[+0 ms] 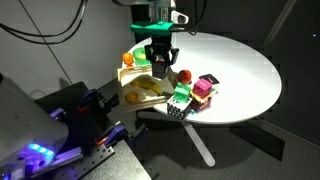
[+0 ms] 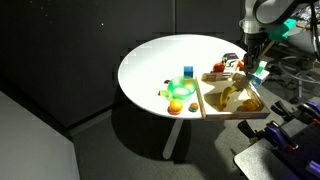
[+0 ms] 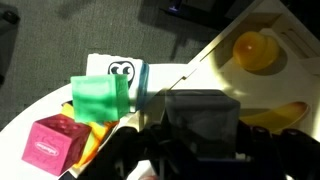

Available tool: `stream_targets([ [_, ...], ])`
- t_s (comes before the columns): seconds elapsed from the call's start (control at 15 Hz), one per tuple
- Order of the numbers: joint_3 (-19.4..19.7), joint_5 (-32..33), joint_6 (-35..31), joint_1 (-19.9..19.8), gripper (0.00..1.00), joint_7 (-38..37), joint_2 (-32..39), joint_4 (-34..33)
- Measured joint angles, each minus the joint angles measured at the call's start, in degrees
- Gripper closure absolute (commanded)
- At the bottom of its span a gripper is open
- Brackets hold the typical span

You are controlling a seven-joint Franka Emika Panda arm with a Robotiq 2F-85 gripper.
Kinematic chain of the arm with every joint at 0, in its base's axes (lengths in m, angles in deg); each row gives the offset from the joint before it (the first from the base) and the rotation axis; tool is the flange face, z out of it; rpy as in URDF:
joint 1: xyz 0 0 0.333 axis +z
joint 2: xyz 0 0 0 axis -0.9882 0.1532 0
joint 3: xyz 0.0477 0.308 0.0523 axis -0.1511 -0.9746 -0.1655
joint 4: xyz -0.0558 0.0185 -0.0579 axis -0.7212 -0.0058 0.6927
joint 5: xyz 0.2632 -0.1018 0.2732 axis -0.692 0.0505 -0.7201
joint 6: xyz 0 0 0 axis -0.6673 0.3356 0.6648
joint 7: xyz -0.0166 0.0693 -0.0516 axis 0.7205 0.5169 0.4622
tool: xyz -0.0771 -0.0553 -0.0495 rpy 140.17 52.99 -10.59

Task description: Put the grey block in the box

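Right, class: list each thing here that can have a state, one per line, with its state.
gripper: jaws apparently shut on the grey block.
grey block: gripped, not yet set in the box.
box: open-topped, yellow toys inside.
green block: resting on another block, untouched.
pink block: resting on another block, untouched.

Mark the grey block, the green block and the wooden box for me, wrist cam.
Small grey cube-like toy block (image 3: 205, 115): wrist view, face toward the camera, between the jaws.
Green toy block (image 3: 100, 100): wrist view, front face.
Shallow pale wooden tray-like box (image 3: 292, 72): wrist view, bare floor.
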Motion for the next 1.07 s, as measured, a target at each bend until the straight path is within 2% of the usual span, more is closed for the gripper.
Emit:
stream_targets([
  [0.4, -1.7, 1.4, 0.5, 3.0, 0.76, -6.4, 4.2, -3.0],
  [1.07, -2.3, 1.4, 0.5, 5.1, 0.76, -8.6, 14.0, -13.3],
])
